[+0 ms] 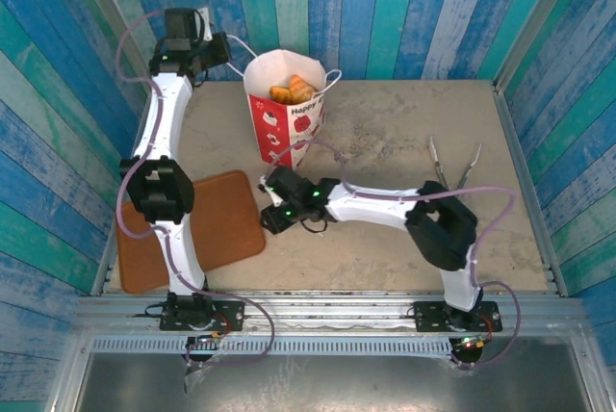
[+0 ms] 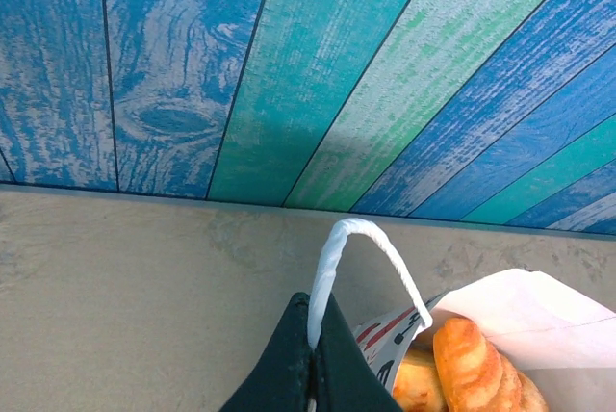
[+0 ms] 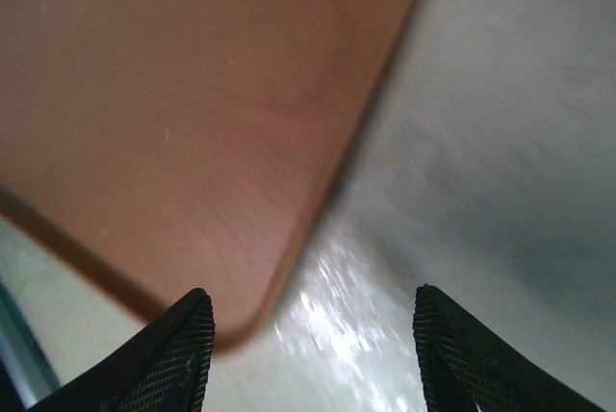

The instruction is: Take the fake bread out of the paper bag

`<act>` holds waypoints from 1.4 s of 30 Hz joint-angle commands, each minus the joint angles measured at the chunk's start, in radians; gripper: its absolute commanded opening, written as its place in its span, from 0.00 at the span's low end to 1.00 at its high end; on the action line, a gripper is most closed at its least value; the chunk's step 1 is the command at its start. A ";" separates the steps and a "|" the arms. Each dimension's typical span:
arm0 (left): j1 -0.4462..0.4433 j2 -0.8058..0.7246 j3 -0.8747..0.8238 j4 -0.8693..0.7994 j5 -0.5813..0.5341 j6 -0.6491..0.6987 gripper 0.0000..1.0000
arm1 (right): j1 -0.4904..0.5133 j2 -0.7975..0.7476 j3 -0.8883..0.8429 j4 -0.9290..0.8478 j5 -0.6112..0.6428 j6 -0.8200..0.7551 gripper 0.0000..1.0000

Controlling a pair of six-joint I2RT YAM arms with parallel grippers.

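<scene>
The white and red paper bag stands upright at the back of the table with its mouth wide. Golden fake bread fills its top, and in the left wrist view a ridged croissant lies inside the bag's white rim. My left gripper is shut on the bag's thin white loop handle, and the top view shows that gripper at the bag's left rim. My right gripper hangs open and low over the table by the tray's corner, with nothing between its fingers; from above it sits in front of the bag.
A flat brown tray lies at the front left, its rounded corner under my right gripper. Two metal tongs lie at the right. Blue and green plank walls close in the table at the back and sides.
</scene>
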 commanded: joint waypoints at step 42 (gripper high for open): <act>0.006 -0.245 -0.087 0.056 -0.051 -0.017 0.00 | -0.203 -0.327 -0.530 -0.223 0.236 0.024 0.07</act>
